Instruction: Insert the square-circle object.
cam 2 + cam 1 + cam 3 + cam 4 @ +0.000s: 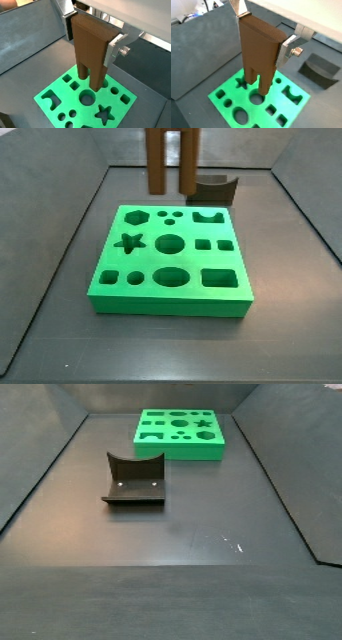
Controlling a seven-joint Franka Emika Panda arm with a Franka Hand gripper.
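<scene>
My gripper (262, 32) is shut on the square-circle object (258, 55), a tall brown piece that splits into two prongs at its lower end. The silver fingers (113, 50) clamp its top on both sides in both wrist views. The piece (90, 55) hangs upright, prongs down, above the green board (50, 97) with shaped holes. In a side view the two prongs (174, 158) hang over the board's far edge (107, 263), not in any hole. The gripper itself is out of frame in both side views.
The dark fixture (134, 484) with a scooped upright wall stands on the grey floor apart from the board (181, 448). It also shows in a wrist view (319, 70) and a side view (214, 190). Grey walls ring the floor.
</scene>
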